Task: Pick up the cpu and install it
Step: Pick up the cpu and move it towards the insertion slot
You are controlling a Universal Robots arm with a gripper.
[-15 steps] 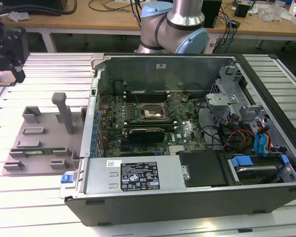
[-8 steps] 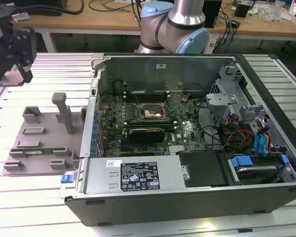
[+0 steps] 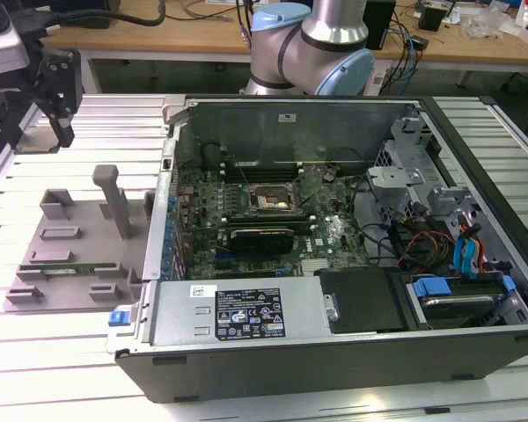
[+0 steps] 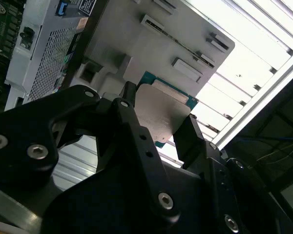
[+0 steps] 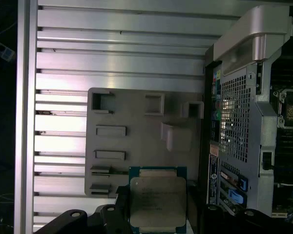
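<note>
Hand (image 4: 158, 116) | grips cpu (image 5: 157, 202) by two opposite edges | over grey tray (image 5: 136, 117)

Noting gripper (image 4: 158, 112) clamping the cpu (image 5: 157, 204) between its fingers in both wrist views, hanging above the slatted table (image 5: 122, 63) with open air all round.
Finding grey fixture tray (image 3: 79, 237) below, raised blocks and one tall upright post (image 3: 114, 202) sticking up near the case side.
Seeing computer case (image 3: 334, 369) lying open-topped, its side wall (image 3: 163, 211) rising between tray and motherboard (image 3: 202, 220).
Spotting socket (image 3: 268, 204) sitting uncovered from above, black component (image 3: 262, 237) just beside it.
Marking drive cage (image 3: 405, 176) and loose cables (image 3: 405, 246) crowding the exterior view's right, arm base (image 3: 308, 44) standing behind the case
</note>
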